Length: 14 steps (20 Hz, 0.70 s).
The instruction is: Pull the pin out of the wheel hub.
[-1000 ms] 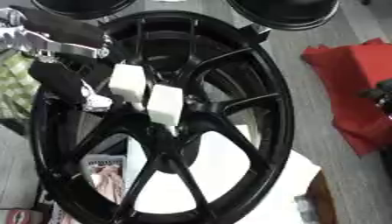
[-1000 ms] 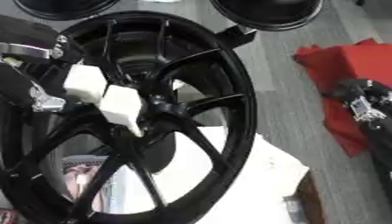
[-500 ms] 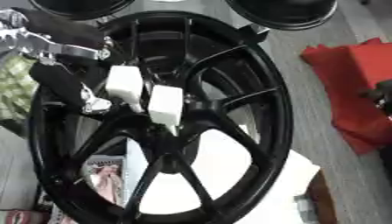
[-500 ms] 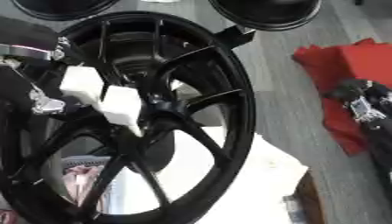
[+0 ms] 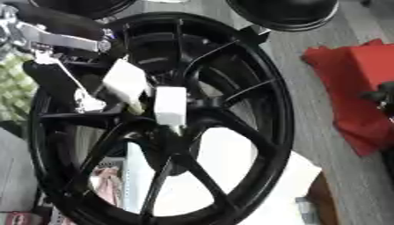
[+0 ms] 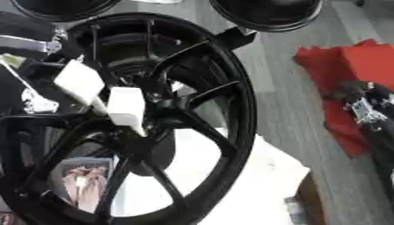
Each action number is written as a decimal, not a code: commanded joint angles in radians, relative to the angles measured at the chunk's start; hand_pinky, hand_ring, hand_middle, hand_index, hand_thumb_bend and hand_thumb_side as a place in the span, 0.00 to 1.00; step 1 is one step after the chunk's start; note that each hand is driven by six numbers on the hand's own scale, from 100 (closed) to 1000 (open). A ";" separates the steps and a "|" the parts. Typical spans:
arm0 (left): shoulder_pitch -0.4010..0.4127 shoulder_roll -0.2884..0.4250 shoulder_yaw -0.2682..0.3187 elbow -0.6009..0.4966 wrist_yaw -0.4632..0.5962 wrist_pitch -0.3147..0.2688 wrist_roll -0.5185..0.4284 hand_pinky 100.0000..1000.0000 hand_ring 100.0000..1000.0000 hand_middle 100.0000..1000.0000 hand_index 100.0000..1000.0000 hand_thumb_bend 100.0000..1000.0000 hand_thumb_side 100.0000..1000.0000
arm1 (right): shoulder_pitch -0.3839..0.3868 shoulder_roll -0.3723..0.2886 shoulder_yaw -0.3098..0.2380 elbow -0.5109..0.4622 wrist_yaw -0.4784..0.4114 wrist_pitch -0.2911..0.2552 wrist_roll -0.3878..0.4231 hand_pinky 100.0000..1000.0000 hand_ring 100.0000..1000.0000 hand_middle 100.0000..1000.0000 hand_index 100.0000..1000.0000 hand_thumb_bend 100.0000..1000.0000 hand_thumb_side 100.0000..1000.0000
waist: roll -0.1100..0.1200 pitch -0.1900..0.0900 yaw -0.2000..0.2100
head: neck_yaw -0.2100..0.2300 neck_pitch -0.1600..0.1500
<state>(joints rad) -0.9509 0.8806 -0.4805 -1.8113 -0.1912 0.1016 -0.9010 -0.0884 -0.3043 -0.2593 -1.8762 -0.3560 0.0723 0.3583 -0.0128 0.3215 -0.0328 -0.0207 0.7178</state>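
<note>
**Wheel hub: fingertips at the centre, little change**

The wheel hub [image 5: 173, 132] fills the middle of the view, its black wheel [image 5: 277, 110] standing over white sheets. The left robot hand [image 5: 127, 83] has barely moved in the last second; its white fingertips [image 5: 170, 105] converge on the hub, seemingly pinching there. The pin itself is hidden, so it is likely not yet out. The right robot hand [image 6: 362, 105] idles over red cloth [image 6: 346, 61], its grip unclear. No containers visible.

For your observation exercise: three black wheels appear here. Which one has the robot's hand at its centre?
The large black spoked wheel filling the view; the left hand reaches its hub. The two other black wheels lie at the top edge, untouched.
</note>
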 commanded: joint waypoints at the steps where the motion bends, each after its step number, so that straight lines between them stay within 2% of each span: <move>1: -0.016 0.028 0.045 -0.034 0.046 0.046 0.017 0.72 0.49 0.41 0.42 0.00 0.17 | -0.006 -0.014 -0.011 -0.009 -0.002 0.000 -0.004 0.99 0.69 0.48 0.61 0.00 0.25 | 0.000 -0.021 0.001 | -0.003 -0.015; 6: -0.012 0.027 0.102 -0.062 0.108 0.084 0.061 0.72 0.46 0.40 0.41 0.00 0.18 | -0.004 -0.013 -0.012 -0.010 -0.003 -0.001 -0.006 0.99 0.69 0.48 0.61 0.00 0.25 | -0.004 -0.023 0.003 | -0.006 -0.019; 10: -0.019 0.031 0.185 -0.082 0.184 0.102 0.115 0.72 0.43 0.39 0.41 0.00 0.20 | -0.001 -0.013 -0.015 -0.011 -0.004 -0.004 -0.009 0.99 0.69 0.48 0.61 0.00 0.25 | -0.006 -0.025 0.010 | -0.010 -0.017; 14: -0.001 0.072 0.272 -0.089 0.251 0.113 0.176 0.72 0.42 0.39 0.41 0.00 0.23 | 0.004 -0.017 -0.020 -0.013 -0.005 -0.008 -0.014 0.98 0.69 0.48 0.61 0.00 0.25 | -0.009 -0.029 0.024 | -0.018 -0.009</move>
<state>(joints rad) -0.9407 0.9090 -0.2505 -1.8868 0.0366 0.2119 -0.7462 -0.0828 -0.3040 -0.2667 -1.8762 -0.3566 0.0655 0.3489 -0.0214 0.3202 -0.0077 -0.0334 0.7104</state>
